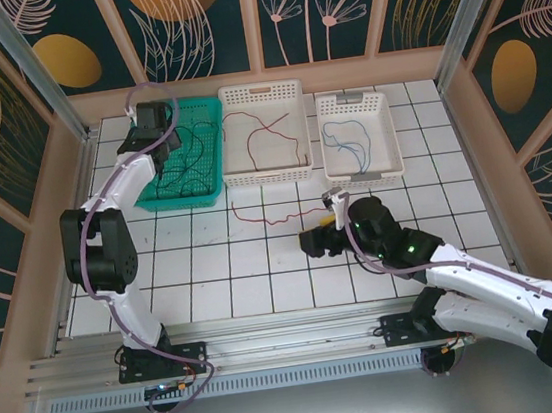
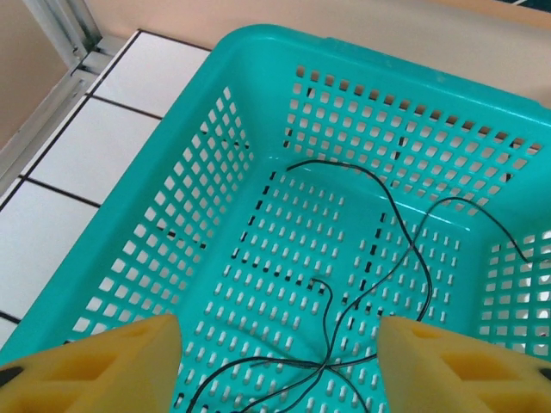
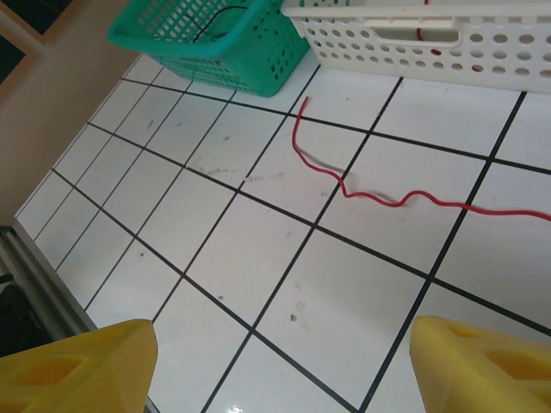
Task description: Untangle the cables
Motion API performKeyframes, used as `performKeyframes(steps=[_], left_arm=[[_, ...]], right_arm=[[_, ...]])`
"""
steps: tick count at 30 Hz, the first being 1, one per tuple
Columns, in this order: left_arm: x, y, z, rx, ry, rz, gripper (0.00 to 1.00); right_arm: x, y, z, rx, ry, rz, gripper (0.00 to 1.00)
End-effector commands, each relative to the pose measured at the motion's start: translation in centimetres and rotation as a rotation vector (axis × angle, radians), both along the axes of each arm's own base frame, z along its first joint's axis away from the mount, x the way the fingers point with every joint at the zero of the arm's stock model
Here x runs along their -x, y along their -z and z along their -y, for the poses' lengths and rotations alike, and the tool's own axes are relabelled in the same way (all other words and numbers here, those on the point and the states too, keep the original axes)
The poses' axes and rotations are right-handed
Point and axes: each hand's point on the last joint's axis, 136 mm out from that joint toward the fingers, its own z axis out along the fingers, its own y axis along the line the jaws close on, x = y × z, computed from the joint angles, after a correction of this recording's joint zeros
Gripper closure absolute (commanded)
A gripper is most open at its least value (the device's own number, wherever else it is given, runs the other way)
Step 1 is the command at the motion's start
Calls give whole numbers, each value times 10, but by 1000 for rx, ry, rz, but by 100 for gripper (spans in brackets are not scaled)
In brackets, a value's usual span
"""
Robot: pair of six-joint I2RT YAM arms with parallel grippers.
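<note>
Presently, left gripper (image 2: 280,370): released, yellow pads (image 2: 112,361) wide apart with nothing between, hanging over the teal basket (image 2: 362,52).
Right gripper (image 3: 280,361): released too, pads spread, well above bare tiles toward the near right part of the table (image 1: 224,273), pointing left.
Teal basket: at the far left corner of the table, long side running front to back.
Black cables (image 2: 405,249): lying loose on the teal basket's floor, crossing each other near its near end.
Middle white basket (image 1: 258,90): at the far edge, just right of the teal one.
Red cable (image 1: 264,127): curling inside the middle white basket.
Second red cable (image 3: 379,196): wavy on the tiles, just in front of the middle white basket, apart from the right gripper.
Right white basket (image 1: 349,102): beside the middle one, toward the far right.
Blue and pale cables (image 1: 349,142): looped together inside the right white basket.
</note>
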Motion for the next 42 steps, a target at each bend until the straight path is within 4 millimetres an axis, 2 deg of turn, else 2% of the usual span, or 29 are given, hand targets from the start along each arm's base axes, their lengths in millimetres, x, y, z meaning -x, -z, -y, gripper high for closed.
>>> performKeyframes(steps=[1, 8, 13, 17, 21, 26, 30, 34, 42], left_arm=[[11, -27, -6, 17, -32, 27, 33], [34, -66, 21, 206, 62, 93, 16], [62, -84, 33, 309, 111, 133, 2], [91, -95, 33, 343, 126, 181, 1], [118, -105, 23, 331, 108, 270, 1], [141, -115, 8, 304, 68, 386, 2], [150, -111, 1, 292, 46, 422, 1], [150, -111, 3, 291, 55, 419, 1], [155, -118, -1, 288, 42, 443, 1]], right_arm=[[-3, -3, 2, 7, 31, -11, 22], [-22, 21, 7, 119, 115, -84, 22], [-38, 39, -9, 213, 88, -105, 22], [-46, 55, -31, 300, 38, -84, 23], [-55, 71, -57, 428, -16, -11, 22], [-75, 95, -77, 584, -41, 47, 23], [-92, 114, -77, 710, -30, 90, 23], [-100, 132, -76, 793, -45, 104, 23], [-115, 151, -67, 791, -52, 52, 26]])
